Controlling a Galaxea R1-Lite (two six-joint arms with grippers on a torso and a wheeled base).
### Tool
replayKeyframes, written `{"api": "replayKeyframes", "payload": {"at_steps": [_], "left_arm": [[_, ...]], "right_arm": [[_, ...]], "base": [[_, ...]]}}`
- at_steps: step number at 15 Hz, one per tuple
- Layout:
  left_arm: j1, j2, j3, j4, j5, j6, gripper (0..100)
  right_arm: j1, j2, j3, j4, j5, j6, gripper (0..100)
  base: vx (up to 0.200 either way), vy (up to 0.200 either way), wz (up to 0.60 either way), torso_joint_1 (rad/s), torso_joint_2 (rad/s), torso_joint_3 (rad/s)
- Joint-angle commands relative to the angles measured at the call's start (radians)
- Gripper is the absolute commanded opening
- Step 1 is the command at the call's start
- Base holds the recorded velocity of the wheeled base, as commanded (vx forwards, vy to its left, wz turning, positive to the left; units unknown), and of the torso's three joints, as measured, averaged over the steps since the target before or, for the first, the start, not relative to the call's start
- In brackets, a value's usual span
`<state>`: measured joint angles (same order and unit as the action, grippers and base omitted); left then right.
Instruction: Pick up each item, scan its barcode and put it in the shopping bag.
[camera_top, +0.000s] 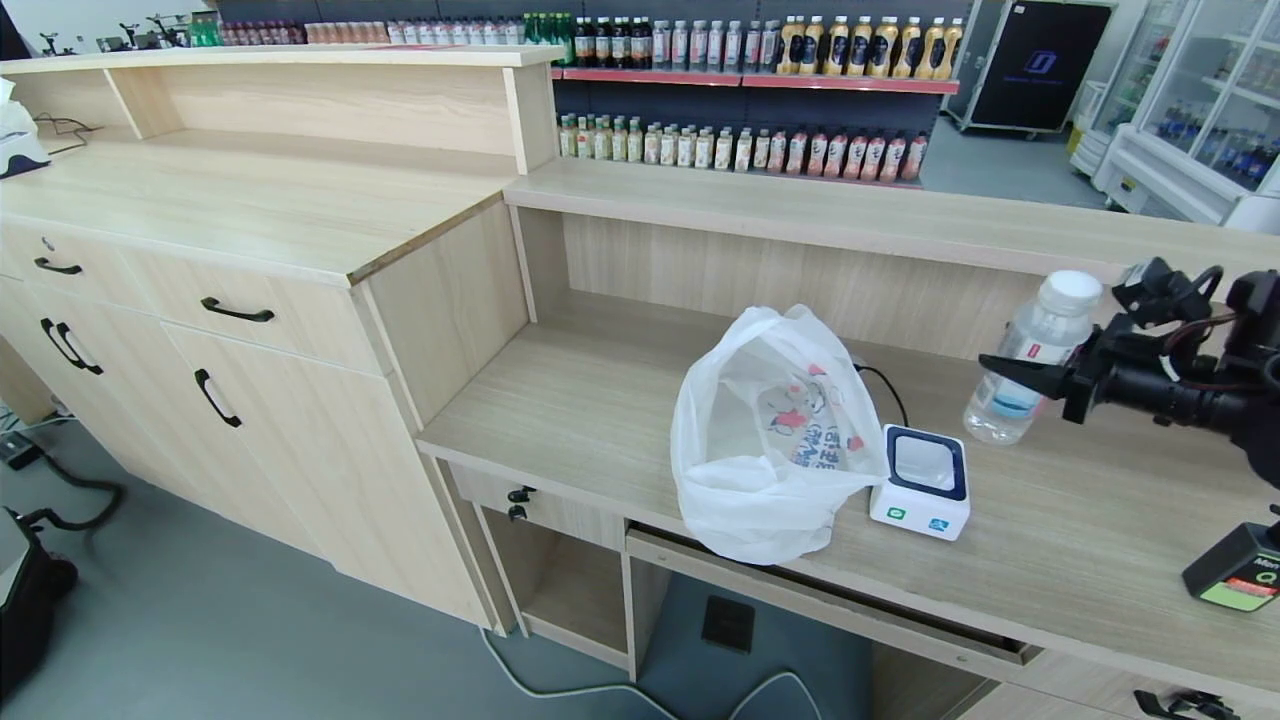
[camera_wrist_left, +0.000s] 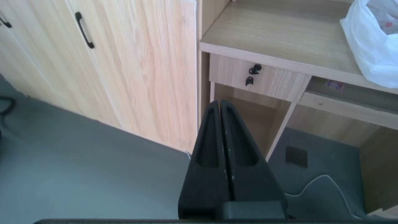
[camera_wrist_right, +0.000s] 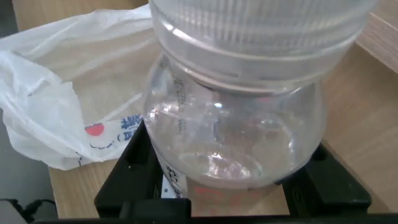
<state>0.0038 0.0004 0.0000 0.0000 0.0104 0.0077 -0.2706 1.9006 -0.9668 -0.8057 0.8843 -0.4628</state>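
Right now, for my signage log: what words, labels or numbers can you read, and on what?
On the shopping bag: red and blue print, too blurred to read.
On the water bottle: a red label band, print too small.
On the scanner: green and blue icons, no readable words.
On the shelf bottles: labels too small.

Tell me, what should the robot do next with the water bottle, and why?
Probably lift the water bottle and carry it over to the scanner. The right gripper is already around the bottle, but the bottle is off to one side of the scanner. The scanner sits beside the shopping bag, so scanning likely comes before bagging.
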Motion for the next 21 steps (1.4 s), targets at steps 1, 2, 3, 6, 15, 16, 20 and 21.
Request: {"api": "replayKeyframes", "payload": {"at_steps": [1, 2, 3, 6, 15, 16, 20, 21], "left_arm": [[0.001, 0.0, 0.0, 0.0, 0.0, 0.0, 0], [0.001, 0.0, 0.0, 0.0, 0.0, 0.0, 0], [0.001, 0.0, 0.0, 0.0, 0.0, 0.0, 0], [0.001, 0.0, 0.0, 0.0, 0.0, 0.0, 0], [0.001, 0.0, 0.0, 0.0, 0.0, 0.0, 0], [0.001, 0.0, 0.0, 0.0, 0.0, 0.0, 0], [0.001, 0.0, 0.0, 0.0, 0.0, 0.0, 0], [0.001, 0.0, 0.0, 0.0, 0.0, 0.0, 0]], "right_arm": [[-0.019, -0.068, -0.003, 0.019, -0.091, 0.105, 0], [-0.015, -0.068, -0.009, 0.019, -0.153, 0.174, 0], [-0.013, -0.066, -0.009, 0.02, -0.215, 0.214, 0], [0.022, -0.052, -0.003, 0.023, -0.441, 0.32, 0], [0.149, -0.066, 0.049, -0.016, -0.93, 0.246, 0], [0.156, -0.072, 0.062, -0.033, -0.93, 0.246, 0], [0.162, -0.078, 0.097, -0.112, -0.932, 0.156, 0], [0.163, -0.081, 0.109, -0.138, -0.932, 0.144, 0]], "base": [[0.0, 0.0, 0.0, 0.0, 0.0, 0.0], [0.0, 0.0, 0.0, 0.0, 0.0, 0.0], [0.0, 0.0, 0.0, 0.0, 0.0, 0.0], [0.0, 0.0, 0.0, 0.0, 0.0, 0.0], [0.0, 0.0, 0.0, 0.0, 0.0, 0.0], [0.0, 0.0, 0.0, 0.0, 0.0, 0.0], [0.0, 0.0, 0.0, 0.0, 0.0, 0.0], [0.0, 0.0, 0.0, 0.0, 0.0, 0.0]]}}
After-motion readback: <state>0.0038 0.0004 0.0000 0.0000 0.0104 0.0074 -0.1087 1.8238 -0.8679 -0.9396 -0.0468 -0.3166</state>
